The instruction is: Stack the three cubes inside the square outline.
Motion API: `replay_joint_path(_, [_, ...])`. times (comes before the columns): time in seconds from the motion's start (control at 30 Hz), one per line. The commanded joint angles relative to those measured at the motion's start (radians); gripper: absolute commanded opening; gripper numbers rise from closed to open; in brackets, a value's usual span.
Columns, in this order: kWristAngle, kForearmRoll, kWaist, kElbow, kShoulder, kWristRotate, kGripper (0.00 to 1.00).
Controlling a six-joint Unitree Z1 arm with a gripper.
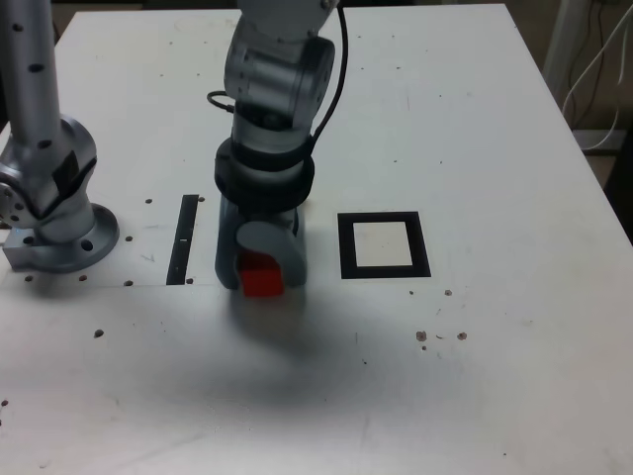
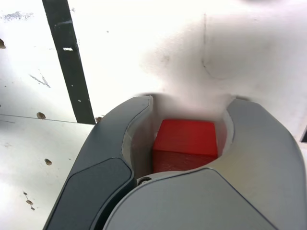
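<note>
Centrally, item one: gripper (image 1: 261, 269), grey, pointed down at the desk (image 1: 514, 376), its jaws curved around the red cube (image 1: 262, 277). In the wrist view the gripper (image 2: 187, 143) encloses the red cube (image 2: 186, 143) on both sides; the right-hand jaw appears to touch the cube, a narrow shadowed gap shows at the other, so whether the cube is actually pinched cannot be told. Whether the cube rests on the desk or is lifted also cannot be told.

Item two: arm (image 1: 272, 109), silver-grey with a black collar above the gripper, rising toward 12 o'clock in the exterior view; a black cable runs along it.

Item three: narrow black strip (image 1: 184, 239), flat on the desk, at 9 o'clock from the gripper in the exterior view, near but apart. The same strip (image 2: 69, 62) appears in the wrist view.

Item four: square outline (image 1: 385, 244), thick black frame, white centre, at 3 o'clock from the gripper in the exterior view, apart from it, nothing inside.

Item five: arm base (image 1: 54, 213), silver, round-footed, at 9 o'clock beyond the strip, by the desk's edge.

Item six: desk, white, scuffed, with small dark holes and specks scattered toward 5 o'clock.

Yellow and green cubes: not seen in either view.
</note>
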Motion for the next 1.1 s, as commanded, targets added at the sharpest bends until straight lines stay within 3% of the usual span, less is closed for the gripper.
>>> replay_joint_path(0.0, [0.013, 0.007, 0.001, -0.013, -0.013, 0.0, 0.3])
replay_joint_path(0.23, [0.061, 0.067, 0.001, -0.126, -0.001, 0.032, 0.24])
replay_joint_path(0.53, [0.102, 0.269, 0.035, -0.409, 0.106, 0.206, 0.24])
replay_joint_path(1.07, [0.088, 0.289, 0.17, -0.51, 0.208, 0.27, 0.24])
